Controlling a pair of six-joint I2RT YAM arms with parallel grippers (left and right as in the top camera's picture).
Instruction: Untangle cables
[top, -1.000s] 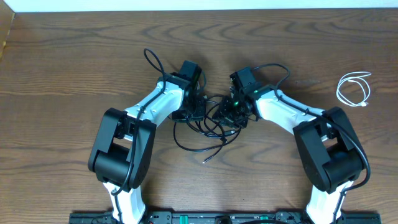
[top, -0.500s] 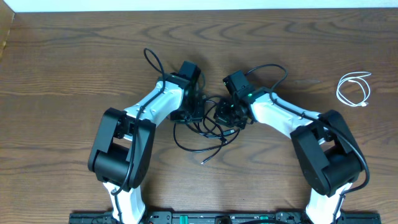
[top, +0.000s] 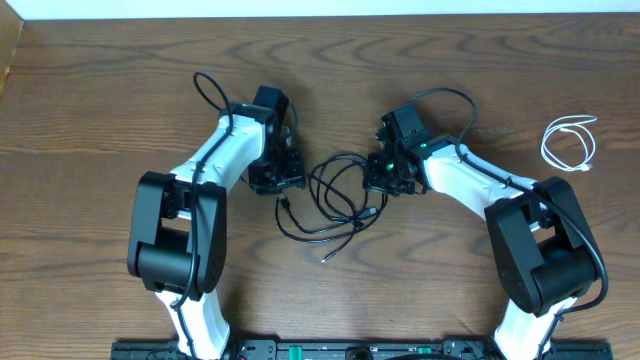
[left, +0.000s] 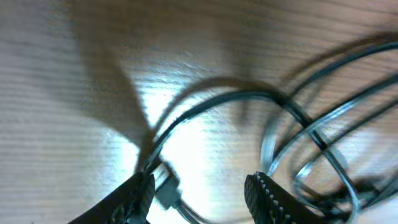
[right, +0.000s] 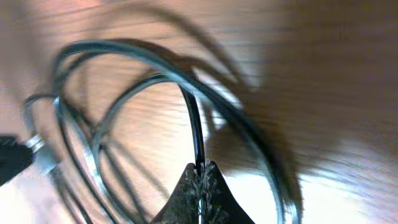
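Note:
The black cable (top: 318, 190) lies in loose loops on the table between my two arms. One of its plug ends (top: 325, 257) points toward the front. In the left wrist view my left gripper (left: 202, 190) is open, with a cable plug (left: 166, 190) lying between the jaws close to the left finger (left: 138, 194), apart from the right one. My right gripper (right: 200, 171) is shut on a strand of the black cable (right: 196, 124), with the loops spreading beyond it. The white cable (top: 568, 143) lies coiled on its own at the far right.
The thick black arm wires (top: 212, 92) arch over the left arm and the right arm (top: 450, 98). The table's back edge (top: 320, 14) runs along the top. The arm bases (top: 330, 350) stand at the front edge.
My left gripper has opened and drawn back to the left, away from the tangle. The right gripper closed on a black strand and shifted right; the loops now lie more spread out.

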